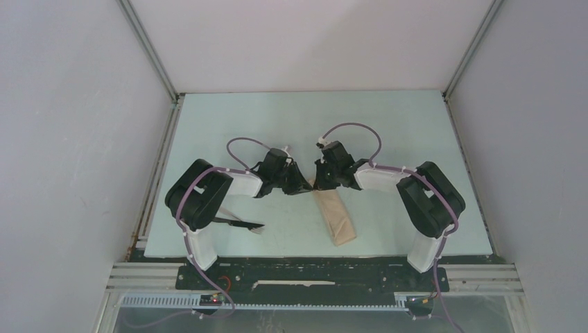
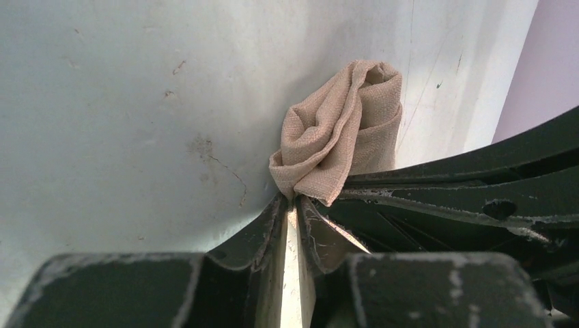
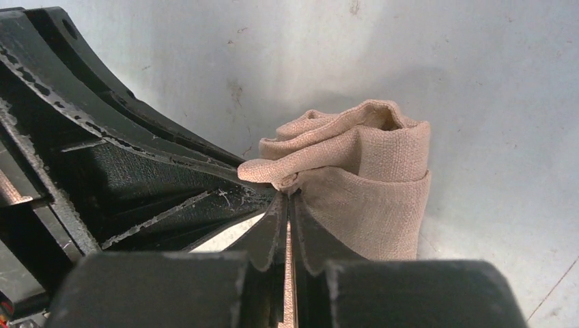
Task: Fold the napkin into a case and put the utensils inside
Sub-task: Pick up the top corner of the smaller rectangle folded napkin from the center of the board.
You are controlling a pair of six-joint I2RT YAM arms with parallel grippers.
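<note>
Both claws are closed at the same spot. The left gripper (image 2: 293, 203) has its jaws pressed together on a small bunched lip of the napkin (image 3: 372, 184), and the right gripper (image 3: 288, 197) is against a rolled edge of that same end, jaws closed with no cloth between them. In both wrist views the other arm's fingers fill one side of the frame, so they're nearly rubbing.

The napkin itself is folded into a narrow strip, sitting centre of the top view. It runs from the claws down toward the lower middle, with the held end scrunched up into a loose roll.

What worries me:
- The left pinch only has a sliver of cloth. A small tug could pull it free and the roll would flop open.
- If the left arm pulls at a slight angle, I'd expect the layers to shear and the fold to come undone.
- The fingers are so close that any re-grip risks a knock.
- The utensils (image 1: 244, 224) lie on the table (image 1: 388, 132) at lower left, tucked by the left arm's elbow and well apart from the napkin. A swing of that arm could shove them.
</note>
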